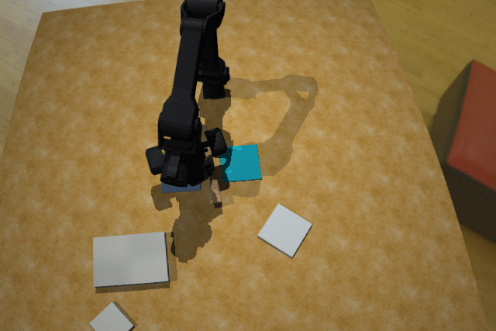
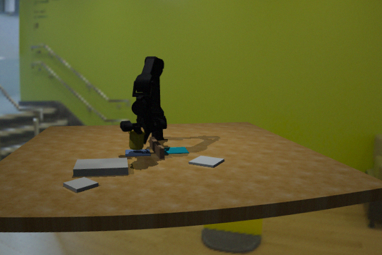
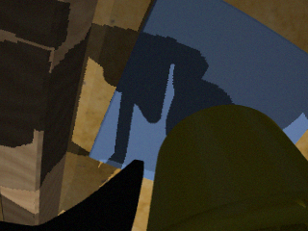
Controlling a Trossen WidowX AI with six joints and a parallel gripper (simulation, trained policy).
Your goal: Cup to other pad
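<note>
The yellow cup [image 2: 136, 140] [image 3: 226, 168] hangs a little above the blue pad [image 1: 180, 189] [image 2: 148, 154] [image 3: 250, 43], roughly upright. My gripper [image 2: 142, 135] is shut on the cup, at its side nearer the wooden bar. In the wrist view one dark finger shows left of the cup, and the other is hidden. The arm covers nearly all of the cup in the top view. The marbles are hidden inside or behind the cup wall. The cyan pad [image 1: 245, 163] [image 2: 179, 150] lies beside the bar, with no cup on it.
A wooden bar [image 1: 215, 191] [image 2: 157, 148] [image 3: 16, 168] stands between the two pads. A thick grey-white block [image 1: 130, 259] [image 2: 101, 163] lies at the front left, with a small white tile [image 1: 111, 319] [image 2: 80, 183] before it. Another white tile [image 1: 285, 230] [image 2: 206, 160] lies right of the bar.
</note>
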